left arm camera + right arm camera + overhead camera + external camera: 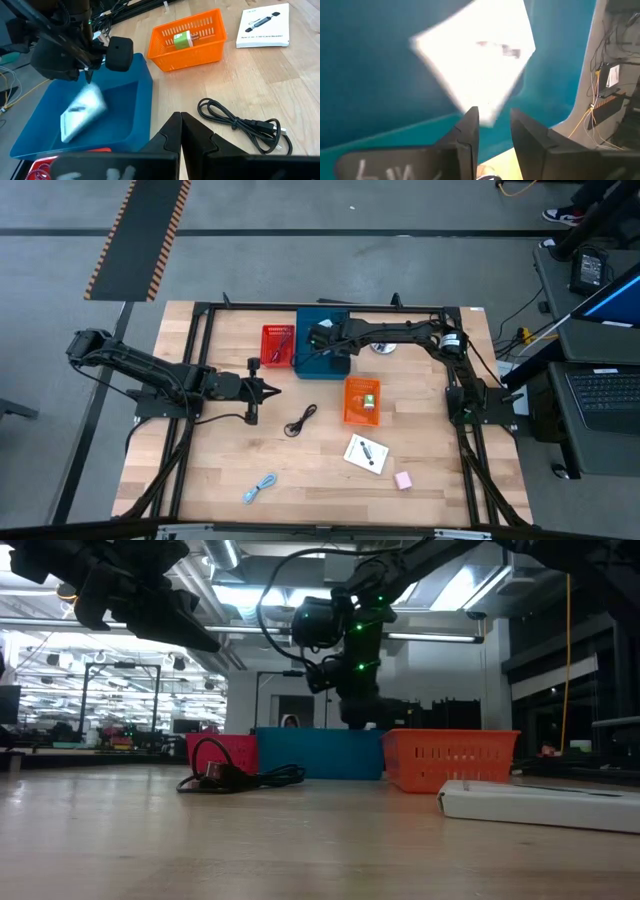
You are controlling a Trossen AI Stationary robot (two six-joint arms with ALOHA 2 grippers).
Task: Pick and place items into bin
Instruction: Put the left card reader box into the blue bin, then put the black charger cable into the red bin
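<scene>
A white card (82, 116) is falling blurred and tilted into the blue bin (127, 120), just beyond the right gripper (494, 122), whose fingers are standing slightly apart and gripping nothing. The left gripper (272, 389) is waiting clenched and empty beside the red basket (277, 344). A black cable (300, 421), second card (366, 453), pink block (403, 480) and light-blue cable (259, 488) are resting on the table (220, 470).
</scene>
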